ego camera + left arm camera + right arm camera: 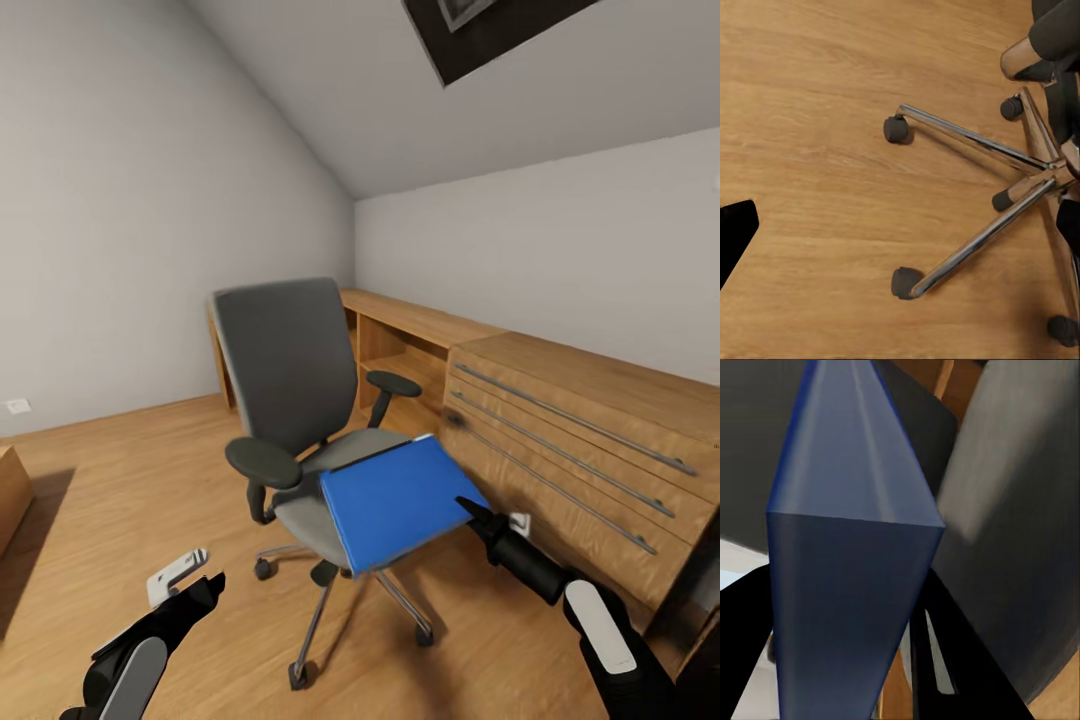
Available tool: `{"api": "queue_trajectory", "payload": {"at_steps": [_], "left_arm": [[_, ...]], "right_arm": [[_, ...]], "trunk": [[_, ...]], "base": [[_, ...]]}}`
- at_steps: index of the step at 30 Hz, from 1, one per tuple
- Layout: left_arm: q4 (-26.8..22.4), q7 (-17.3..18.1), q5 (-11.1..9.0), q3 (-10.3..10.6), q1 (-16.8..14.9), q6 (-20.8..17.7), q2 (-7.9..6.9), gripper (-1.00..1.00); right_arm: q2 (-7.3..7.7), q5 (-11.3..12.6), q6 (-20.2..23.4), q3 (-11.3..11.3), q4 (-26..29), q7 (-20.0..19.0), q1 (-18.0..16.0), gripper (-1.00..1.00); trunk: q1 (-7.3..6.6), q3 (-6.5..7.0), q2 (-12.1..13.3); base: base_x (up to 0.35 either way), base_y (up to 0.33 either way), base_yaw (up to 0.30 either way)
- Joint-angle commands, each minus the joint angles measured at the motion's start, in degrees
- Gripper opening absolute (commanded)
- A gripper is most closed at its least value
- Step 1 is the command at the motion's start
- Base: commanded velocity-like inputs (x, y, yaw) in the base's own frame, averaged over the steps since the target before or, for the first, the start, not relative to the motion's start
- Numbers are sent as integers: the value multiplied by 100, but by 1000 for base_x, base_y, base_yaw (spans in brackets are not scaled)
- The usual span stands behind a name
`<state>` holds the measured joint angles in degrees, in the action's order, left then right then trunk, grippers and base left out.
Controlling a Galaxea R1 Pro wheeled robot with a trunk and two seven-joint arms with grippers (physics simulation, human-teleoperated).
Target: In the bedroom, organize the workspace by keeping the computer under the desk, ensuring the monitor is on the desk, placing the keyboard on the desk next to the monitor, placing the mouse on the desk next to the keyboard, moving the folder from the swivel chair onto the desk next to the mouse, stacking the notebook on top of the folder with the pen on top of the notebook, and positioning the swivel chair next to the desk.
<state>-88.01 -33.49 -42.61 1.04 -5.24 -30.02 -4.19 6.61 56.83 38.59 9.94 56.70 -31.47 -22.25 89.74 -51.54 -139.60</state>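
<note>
The grey swivel chair (285, 370) stands on the wood floor in mid-room, its back toward the left wall. The bright blue folder (400, 500) tilts over the front right of the seat, lifted at its right corner. My right gripper (470, 507) is shut on that corner; in the right wrist view the folder (847, 585) runs edge-on between the black fingers (960, 660). My left gripper (205, 588) hangs low at the chair's left, over the floor, fingers apart and holding nothing. The chair's metal base (982, 232) and castors lie below it.
A light-wood drawer chest (580, 440) with long metal handles stands close on the right, and a low wooden shelf unit (420, 330) runs along the back wall behind the chair. Another wooden edge (10, 500) shows at far left. Bare floor (120, 480) lies left of the chair.
</note>
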Motion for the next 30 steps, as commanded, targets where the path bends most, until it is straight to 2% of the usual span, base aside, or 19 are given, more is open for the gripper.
{"api": "queue_trajectory", "payload": {"at_steps": [1, 3, 7, 11, 14, 15, 17, 19, 20, 21, 23, 24, 27, 30], "left_arm": [[-5, -60, -56, 11, -4, -3, -5, 100], [25, -66, -65, 14, -4, -6, -4, 100], [98, -63, -63, 18, -4, -5, -3, 100], [121, -61, -59, 23, -4, -4, -3, 100], [132, -67, -59, 28, -4, -4, 5, 100], [132, -68, -58, 30, -4, -4, 7, 100], [134, -69, -58, 34, -4, -4, 12, 100], [135, -69, -60, 35, -4, -4, 11, 100], [135, -69, -59, 36, -4, -2, 11, 100], [135, -69, -60, 36, -4, -1, 12, 100], [135, -70, -58, 37, -4, 3, 14, 100], [135, -70, -57, 37, -4, 4, 14, 100], [135, -70, -53, 37, -4, 4, 14, 100], [135, -70, -47, 37, -4, 5, 15, 100]], "right_arm": [[-10, 6, -67, 9, 1, -12, -4, -100], [-45, 0, -386, 8, 22, -60, -2, -100], [-74, -67, -599, 8, 184, -86, 44, -100], [-95, -419, -1028, 8, 593, -71, 209, -100], [-137, -958, -1730, -5, 1045, 55, 476, -100], [-168, -1061, -1841, -6, 1125, 94, 518, -100], [-354, -1480, -2192, -4, 1462, 240, 677, -100], [-452, -1696, -2298, -3, 1633, 285, 754, -100], [-532, -1925, -2365, -2, 1782, 317, 827, -100], [-562, -2042, -2384, -2, 1848, 328, 859, -100], [-640, -2474, -2420, -1, 2045, 333, 955, -100], [-657, -2582, -2429, 3, 2091, 310, 990, -100], [-666, -2607, -2460, 14, 2113, 227, 1017, -100], [-670, -2426, -2475, 20, 2118, 152, 1029, -100]], "trunk": [[-27, 13, 39], [-71, 48, 119], [-159, 120, 279], [-247, 192, 440], [-313, 246, 560], [-335, 264, 600], [-379, 300, 680], [-423, 336, 761], [-445, 354, 801], [-467, 372, 841], [-510, 408, 921], [-532, 425, 961], [-598, 479, 1081], [-664, 533, 1202]], "base": [[-332, 0, 0], [-333, 0, 0], [-198, 0, 0], [-41, 0, 0], [-10, 0, 0], [-5, 0, 0], [-2, 0, 0], [-1, 0, 0], [0, 0, 0], [0, 0, 0], [0, 0, 0], [0, 0, 0], [0, 0, 0], [0, 0, 0]]}}
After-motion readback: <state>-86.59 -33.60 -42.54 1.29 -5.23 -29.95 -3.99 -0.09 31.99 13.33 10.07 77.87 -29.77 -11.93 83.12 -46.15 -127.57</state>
